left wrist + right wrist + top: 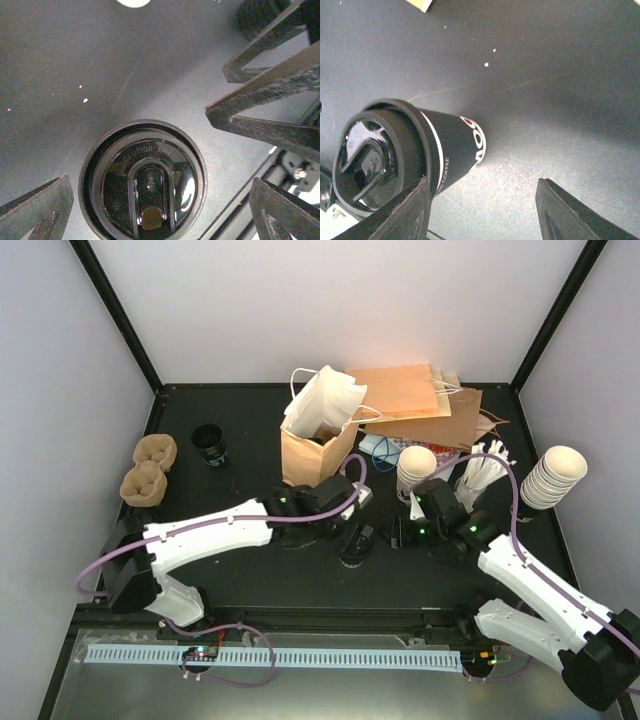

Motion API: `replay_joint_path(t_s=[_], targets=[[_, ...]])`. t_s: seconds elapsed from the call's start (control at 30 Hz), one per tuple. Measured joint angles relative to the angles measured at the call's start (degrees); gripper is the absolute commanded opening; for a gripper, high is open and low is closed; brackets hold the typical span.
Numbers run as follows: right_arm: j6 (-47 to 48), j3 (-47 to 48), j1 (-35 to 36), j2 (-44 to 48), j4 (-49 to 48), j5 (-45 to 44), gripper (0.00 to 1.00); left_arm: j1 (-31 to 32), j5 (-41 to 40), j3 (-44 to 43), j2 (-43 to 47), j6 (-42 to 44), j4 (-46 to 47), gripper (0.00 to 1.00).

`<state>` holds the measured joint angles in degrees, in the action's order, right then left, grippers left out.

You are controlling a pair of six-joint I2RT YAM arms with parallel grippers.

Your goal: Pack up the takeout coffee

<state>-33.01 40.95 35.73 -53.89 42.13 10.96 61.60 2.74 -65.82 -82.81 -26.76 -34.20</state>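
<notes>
The takeout coffee (355,546) is a black paper cup with white lettering and a black lid, standing upright mid-table. In the left wrist view its lid (143,182) faces straight up at me. My left gripper (352,524) hangs over it, open wide (160,202), one finger on either side of the lid and clear of it. My right gripper (401,533) stands just right of the cup, also open (485,215). The cup (427,155) lies outside its left finger (405,215), with only bare table between the fingers.
A brown paper bag (312,448) with white paper in it stands open behind the cup, and more bags (425,400) lie flat behind it. Stacked white cups (552,476) (416,468) are at right. Brown pulp carriers (148,468) and another black cup (210,444) sit at back left.
</notes>
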Motion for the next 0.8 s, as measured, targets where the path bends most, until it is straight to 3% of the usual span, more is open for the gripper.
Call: replay_joint_path(t_s=[0.2,0.43,0.7,0.8], targets=[[-2.9,-6.4,-1.4,1.7,-6.0,7.5,0.53,2.7,-6.7,-5.5,-6.6,0.2,-7.4,0.99],[-3.5,-8.0,-1.6,2.2,-11.1,11.9,0.52,3.0,-7.7,-7.1,-9.0,0.7,-11.0,0.88],[-3.5,-8.7,-1.7,0.4,-13.9,14.0,0.49,3.1,-8.3,-9.0,-10.3,0.9,-12.4,0.87],[-3.5,-8.7,-1.7,0.4,-14.3,14.1,0.49,3.1,-8.2,-9.0,-10.3,1.1,-12.4,0.92]])
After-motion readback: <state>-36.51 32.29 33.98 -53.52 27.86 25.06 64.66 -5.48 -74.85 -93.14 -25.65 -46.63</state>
